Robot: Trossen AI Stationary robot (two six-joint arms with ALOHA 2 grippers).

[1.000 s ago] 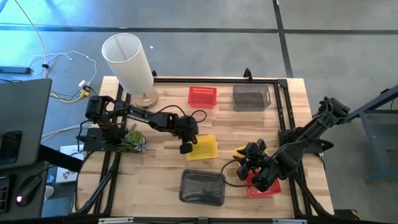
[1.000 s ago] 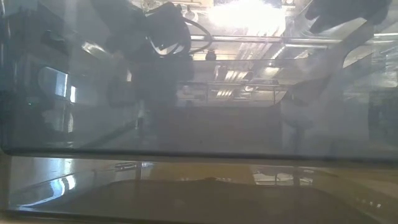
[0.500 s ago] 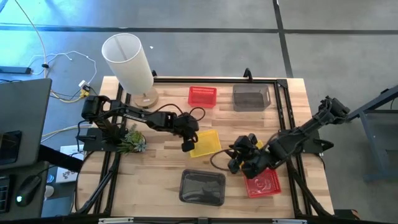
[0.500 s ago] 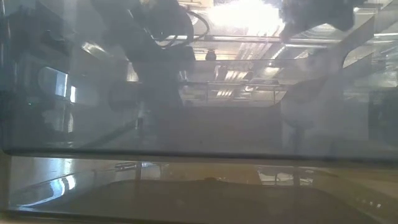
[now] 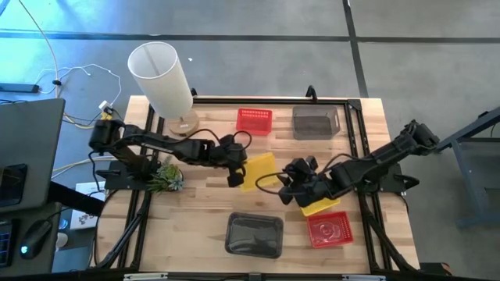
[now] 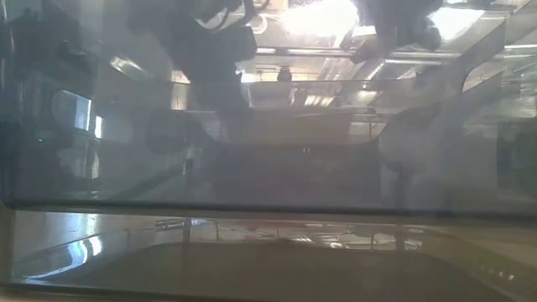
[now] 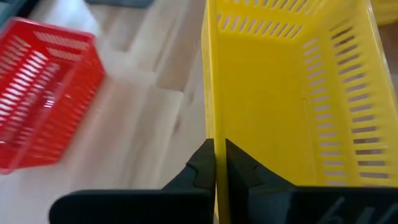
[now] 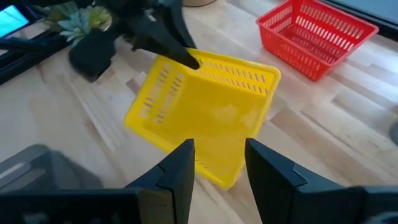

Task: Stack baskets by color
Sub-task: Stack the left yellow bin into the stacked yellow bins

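Note:
My left gripper (image 5: 234,178) is shut on a yellow basket (image 5: 259,170) near the table's middle, which is tipped up. My right gripper (image 5: 289,186) stands open just to the right of that basket and faces it, with nothing between its fingers (image 8: 180,165). A second yellow basket (image 5: 322,206) lies under my right arm, and a red basket (image 5: 329,229) rests on its bottom nearer the front edge. Another red basket (image 5: 254,120) and a grey basket (image 5: 316,122) stand at the far side. A further grey basket (image 5: 254,234) sits near the front. My left gripper pinches one side wall of the yellow basket at its rim (image 7: 210,124), one finger inside the basket and one outside. The fingers come from the table's left, slanting down. The held side is raised, and the basket tilts with its open top turned toward the right.
A tall white lamp shade (image 5: 160,76) stands at the far left corner, and a small green plant (image 5: 165,176) sits by the left arm's base. A black frame rail (image 5: 355,140) runs along the right side. A smoky grey wall fills the low view.
My left gripper has risen with the yellow basket's side, tipping the basket up from flat on the table. My right gripper has swung from above the near red basket toward the table's middle and the held yellow basket, staying open and uncovering a second yellow basket.

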